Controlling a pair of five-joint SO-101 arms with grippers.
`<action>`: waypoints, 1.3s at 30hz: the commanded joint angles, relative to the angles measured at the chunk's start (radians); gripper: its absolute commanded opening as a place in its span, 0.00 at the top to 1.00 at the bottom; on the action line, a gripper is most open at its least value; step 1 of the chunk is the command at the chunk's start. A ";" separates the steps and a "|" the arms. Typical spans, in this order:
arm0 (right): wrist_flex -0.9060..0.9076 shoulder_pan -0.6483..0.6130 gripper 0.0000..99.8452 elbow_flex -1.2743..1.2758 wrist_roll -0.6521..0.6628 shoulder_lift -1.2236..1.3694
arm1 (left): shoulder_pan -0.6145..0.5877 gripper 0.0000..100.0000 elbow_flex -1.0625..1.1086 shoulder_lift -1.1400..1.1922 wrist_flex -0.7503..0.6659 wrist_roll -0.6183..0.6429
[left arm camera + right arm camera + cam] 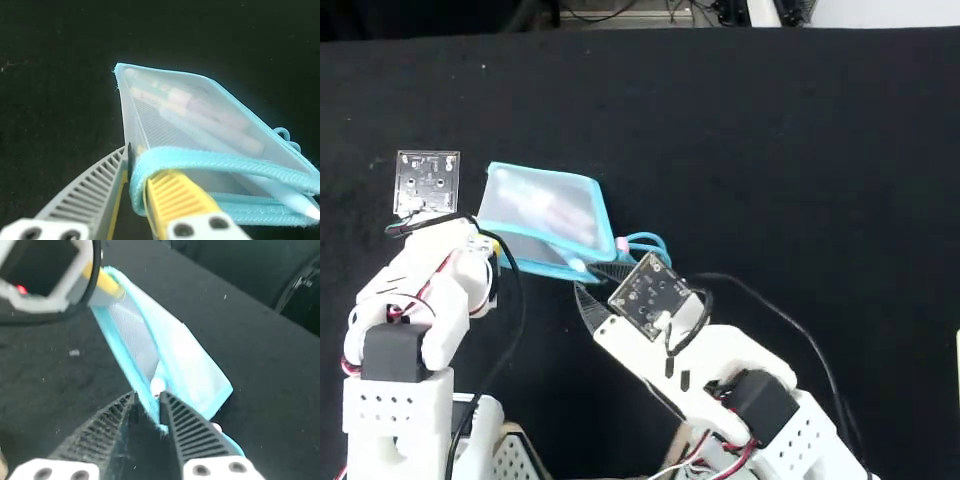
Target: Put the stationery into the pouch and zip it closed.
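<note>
- The translucent mesh pouch with light-blue trim (545, 215) is held up above the black bench (770, 150) between the two arms
- Pale pens and sticks of stationery (200, 107) are lying inside it, so loading is looking nearly done, though a white-tipped pen (302, 207) is showing at the mouth
- The left tool (137, 165) is pinching the pouch's trimmed corner tight
- The right tool (148, 397) is opening slightly at the blue zip edge at the other end. Zipping is looking like what is remaining, the mouth not yet shut
</note>
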 commanded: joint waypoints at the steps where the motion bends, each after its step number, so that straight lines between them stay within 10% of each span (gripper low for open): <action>1: -0.028 -0.003 0.90 -0.022 -0.008 0.004 | -0.004 0.97 -0.027 -0.009 0.000 -0.009; 26: -0.505 -0.018 0.99 0.053 -0.011 0.231 | 0.002 0.97 -0.027 -0.009 -0.002 -0.009; 33: -0.402 -0.094 0.97 -0.074 -0.005 0.395 | -0.001 0.97 -0.027 -0.009 0.000 -0.009; 39: -0.187 -0.095 0.76 -0.170 -0.005 0.360 | -0.004 0.97 -0.027 -0.009 0.002 -0.009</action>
